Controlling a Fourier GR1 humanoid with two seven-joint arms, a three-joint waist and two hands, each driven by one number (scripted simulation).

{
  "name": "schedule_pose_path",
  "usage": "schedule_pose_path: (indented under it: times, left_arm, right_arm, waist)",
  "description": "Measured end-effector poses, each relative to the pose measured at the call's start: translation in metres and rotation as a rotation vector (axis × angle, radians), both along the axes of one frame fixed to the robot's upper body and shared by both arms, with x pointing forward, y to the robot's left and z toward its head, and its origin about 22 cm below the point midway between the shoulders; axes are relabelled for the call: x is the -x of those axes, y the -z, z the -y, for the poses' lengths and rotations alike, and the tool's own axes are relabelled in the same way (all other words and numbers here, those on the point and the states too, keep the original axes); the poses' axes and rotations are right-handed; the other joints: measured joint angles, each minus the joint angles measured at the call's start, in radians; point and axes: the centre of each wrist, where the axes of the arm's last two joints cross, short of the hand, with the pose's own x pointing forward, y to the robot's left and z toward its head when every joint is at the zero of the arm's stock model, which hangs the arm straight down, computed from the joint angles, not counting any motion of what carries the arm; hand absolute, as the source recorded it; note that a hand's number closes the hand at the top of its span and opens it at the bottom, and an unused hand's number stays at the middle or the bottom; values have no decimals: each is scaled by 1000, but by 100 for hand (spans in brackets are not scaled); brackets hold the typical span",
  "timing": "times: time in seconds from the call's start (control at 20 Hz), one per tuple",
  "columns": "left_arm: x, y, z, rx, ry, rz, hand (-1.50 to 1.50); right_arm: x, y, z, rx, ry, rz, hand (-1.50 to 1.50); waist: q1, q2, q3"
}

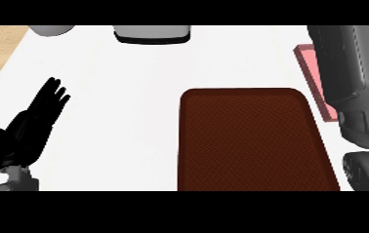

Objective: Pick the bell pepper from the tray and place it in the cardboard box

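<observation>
The dark brown tray (252,144) lies on the white counter, right of centre, and its visible surface is bare. No bell pepper shows anywhere, and I see no cardboard box. My left hand (36,125) rests at the left edge, open, fingers straight and pointing up. My right forearm (342,66) fills the right edge as a large grey shape close to the view. Below it, dark grey parts of my right arm (358,171) show at the lower right corner, cut off by the picture's edge. What my right hand holds, if anything, is hidden.
A pink flat object (311,76) lies right of the tray, partly under my right forearm. At the counter's back edge stand a grey rounded object (51,29) and a white, black-rimmed container (151,34). A wooden floor strip (10,39) shows at the top left.
</observation>
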Motion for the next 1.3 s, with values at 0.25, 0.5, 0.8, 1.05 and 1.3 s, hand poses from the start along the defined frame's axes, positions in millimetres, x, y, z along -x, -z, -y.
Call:
schedule_pose_path:
  times: [0.25,0.5,0.8,1.05,1.3]
  left_arm:
    - [-3,-3,-4,4,-4,3,0]
    - [-5,-3,0,2,10,4,0]
    - [3,-6,-1,3,9,7,0]
    - [-3,-4,3,6,12,10,0]
    - [-5,-5,7,10,19,7,0]
  right_arm:
    - [-1,10,38,15,29,-40,150]
    - [-1,24,77,19,18,-30,150]
    - [1,58,114,-1,10,-26,150]
    - [3,95,137,-80,-5,-63,150]
    - [9,130,156,-221,69,-148,-150]
  waist:
    - [-2,0,0]
    - [2,2,1]
    - [6,3,1]
    - [8,5,1]
    - [12,7,1]
